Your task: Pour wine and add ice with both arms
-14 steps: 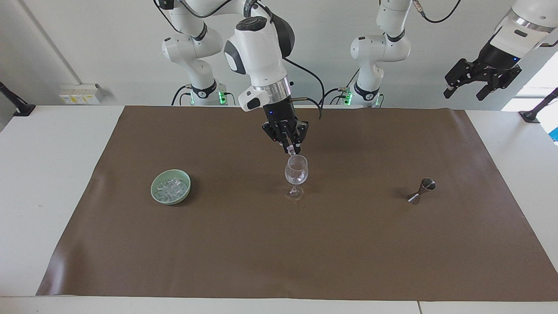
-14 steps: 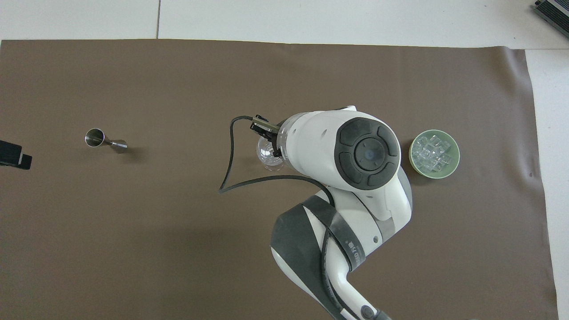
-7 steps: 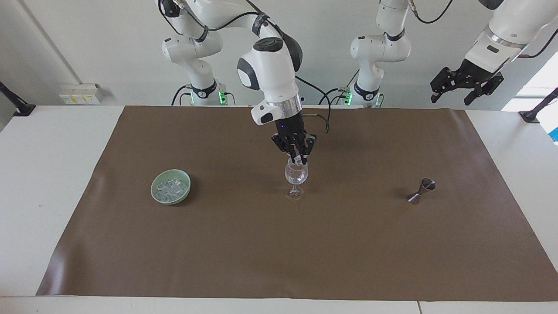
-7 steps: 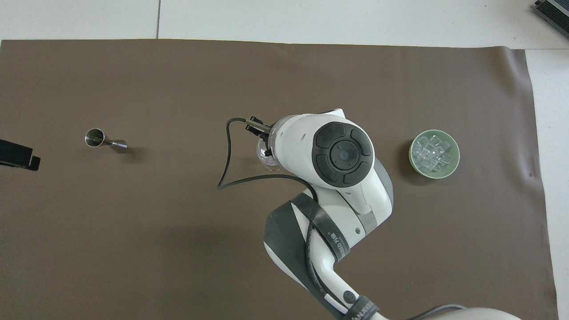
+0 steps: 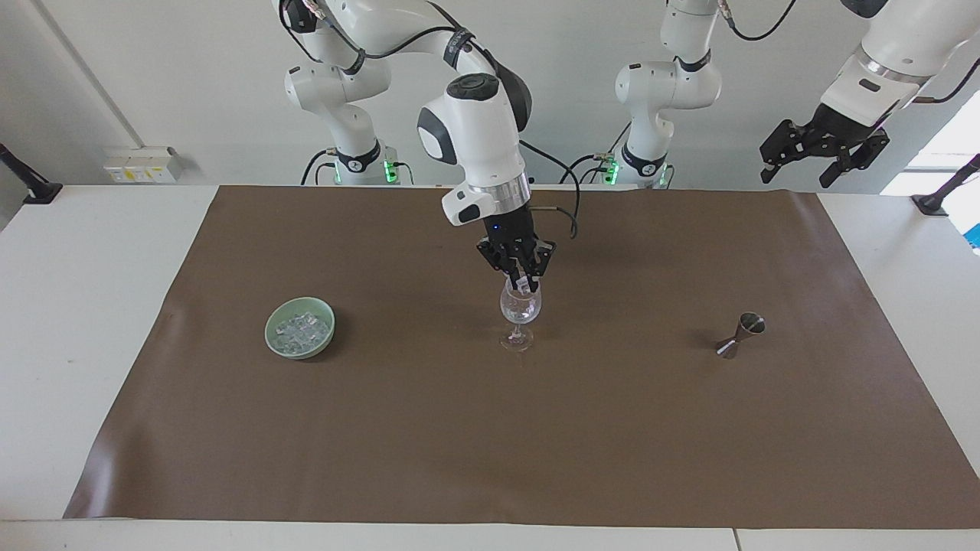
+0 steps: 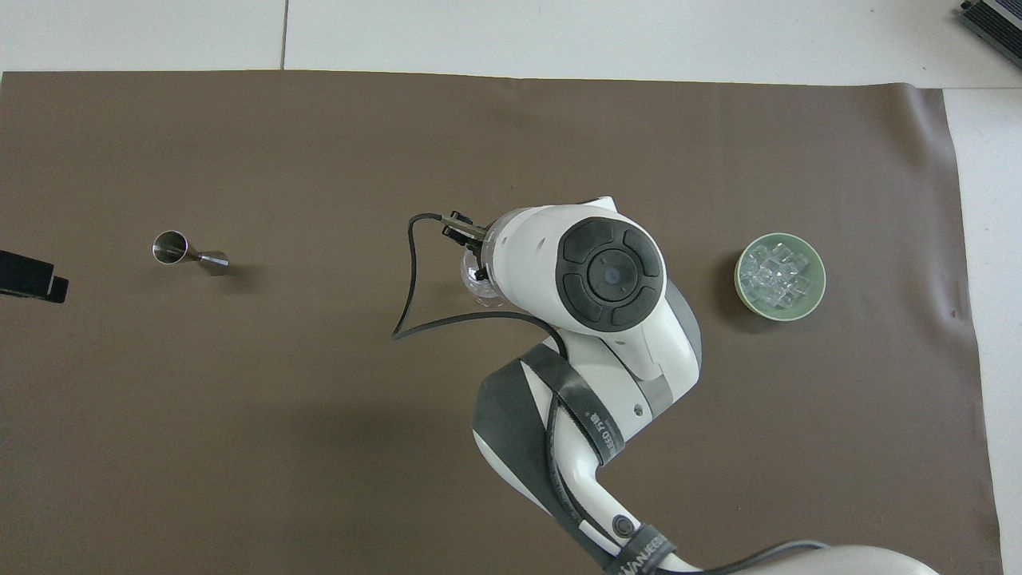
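Observation:
A clear stemmed glass [image 5: 521,308] stands at the middle of the brown mat; in the overhead view only part of the glass [image 6: 477,281] shows beside the right arm's wrist. My right gripper [image 5: 523,285] points down into the mouth of the glass, shut on a small clear ice cube [image 5: 523,284]. The rest of the ice [image 5: 302,330] lies heaped in a pale green bowl [image 5: 272,334] toward the right arm's end, and shows as ice [image 6: 773,275] in the bowl [image 6: 818,281] from overhead. My left gripper [image 5: 823,149] is open and empty, raised high past the left arm's end of the mat.
A small metal jigger [image 5: 741,335] stands on the mat toward the left arm's end and shows in the overhead view [image 6: 188,252]. The right arm's black cable [image 6: 411,295] loops over the mat beside the glass.
My right gripper has come down with the ice cube from just above the glass to its mouth. My left arm has shifted a little while raised.

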`<state>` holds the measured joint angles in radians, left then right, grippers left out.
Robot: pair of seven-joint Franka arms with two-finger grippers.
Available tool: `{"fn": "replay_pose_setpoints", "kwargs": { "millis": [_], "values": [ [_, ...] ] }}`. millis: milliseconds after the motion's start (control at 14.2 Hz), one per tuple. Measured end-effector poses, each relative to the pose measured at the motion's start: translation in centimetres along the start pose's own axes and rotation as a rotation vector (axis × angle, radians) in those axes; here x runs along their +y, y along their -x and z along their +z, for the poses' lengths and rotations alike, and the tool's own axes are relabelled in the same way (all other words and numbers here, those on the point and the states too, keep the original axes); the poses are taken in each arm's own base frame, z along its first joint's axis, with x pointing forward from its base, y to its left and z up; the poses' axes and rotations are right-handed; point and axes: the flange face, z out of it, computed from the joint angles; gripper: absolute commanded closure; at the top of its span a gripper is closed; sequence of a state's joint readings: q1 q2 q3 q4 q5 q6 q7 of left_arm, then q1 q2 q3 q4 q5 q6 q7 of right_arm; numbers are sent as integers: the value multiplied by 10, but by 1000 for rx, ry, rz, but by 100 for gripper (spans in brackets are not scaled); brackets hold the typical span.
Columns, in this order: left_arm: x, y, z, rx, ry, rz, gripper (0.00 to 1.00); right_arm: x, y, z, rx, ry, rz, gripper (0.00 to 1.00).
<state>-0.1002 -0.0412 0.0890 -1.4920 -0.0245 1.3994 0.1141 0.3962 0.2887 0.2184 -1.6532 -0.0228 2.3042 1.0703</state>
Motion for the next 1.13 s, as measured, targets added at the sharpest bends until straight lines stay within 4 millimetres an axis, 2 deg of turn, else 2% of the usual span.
{"fn": "replay_pose_setpoints", "kwargs": {
  "millis": [71,283,565,636,777,848,1130],
  "values": [
    [0,0,0,0,0,0,0,0,0,0,0,0,0,68],
    [0,0,0,-1,0,0,0,0,0,0,0,-1,0,59],
    [0,1,1,-1,0,0,0,-1,2,0,0,-2,-3,55],
    [0,1,1,-2,0,0,0,-2,2,-1,0,-3,-3,45],
    [0,1,1,-2,0,0,0,-3,2,-2,1,-6,-4,7],
    [0,1,1,-2,0,0,0,-4,2,-4,3,-10,-4,0],
    [0,1,1,-2,0,-1,0,-8,-7,-16,62,-9,-38,0]
  ]
}}
